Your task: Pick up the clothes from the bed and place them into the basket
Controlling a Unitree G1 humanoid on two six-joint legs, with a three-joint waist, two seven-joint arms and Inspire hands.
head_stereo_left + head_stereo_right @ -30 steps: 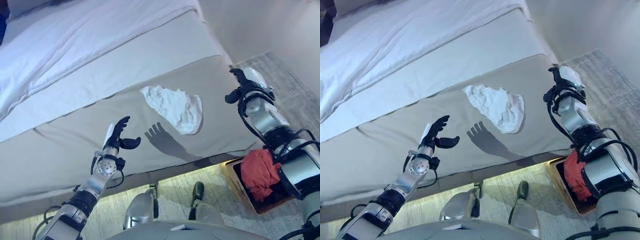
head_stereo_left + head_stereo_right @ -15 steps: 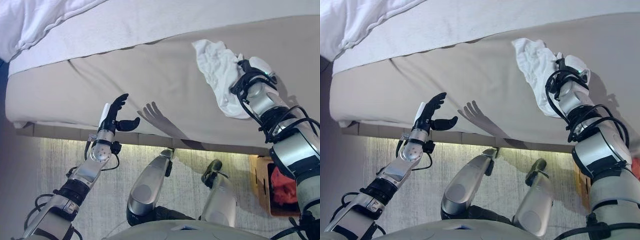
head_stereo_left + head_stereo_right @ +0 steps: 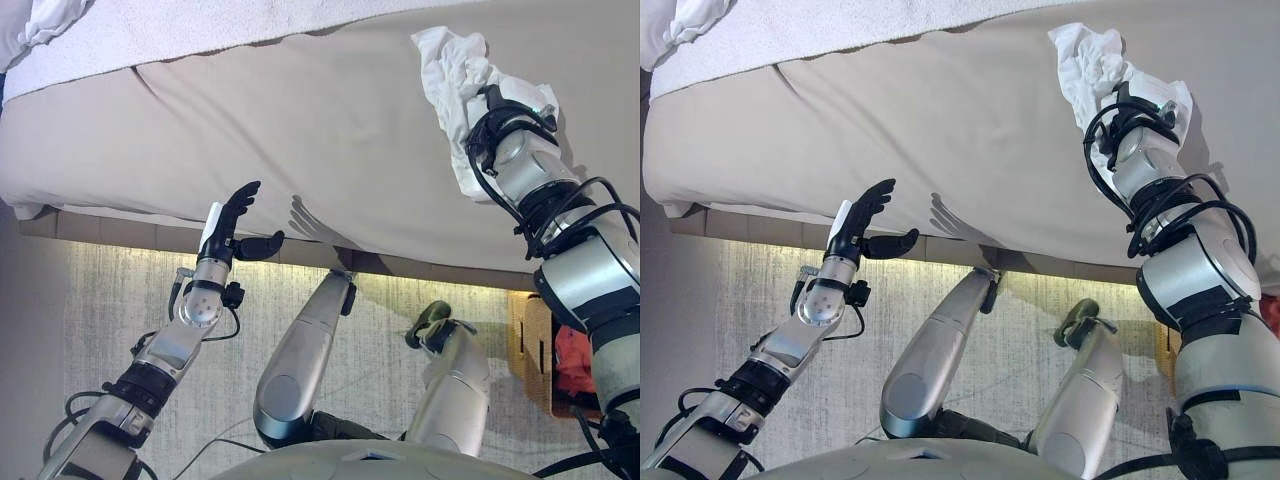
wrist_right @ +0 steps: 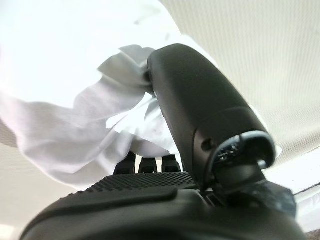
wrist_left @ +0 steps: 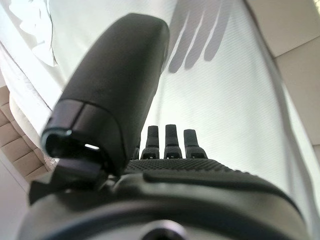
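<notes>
A crumpled white garment (image 3: 445,55) lies on the beige bed sheet (image 3: 330,110) at the far right. My right hand (image 3: 510,100) rests on its near end; in the right wrist view the thumb (image 4: 200,110) lies against the white cloth (image 4: 60,115). My left hand (image 3: 228,225) is open and empty, held in the air in front of the bed's near edge, and it also shows in the left wrist view (image 5: 115,90). A basket (image 3: 530,340) stands on the floor at the right with a red garment (image 3: 573,360) in it.
A white duvet (image 3: 100,30) is bunched on the far left of the bed. The bed's lit lower edge (image 3: 420,265) runs across in front of me, above a pale rug (image 3: 100,300).
The camera has tilted down and turned, shifting the whole picture. My right hand has come from the air at the bed's right side onto the white garment. My left hand stays raised and open.
</notes>
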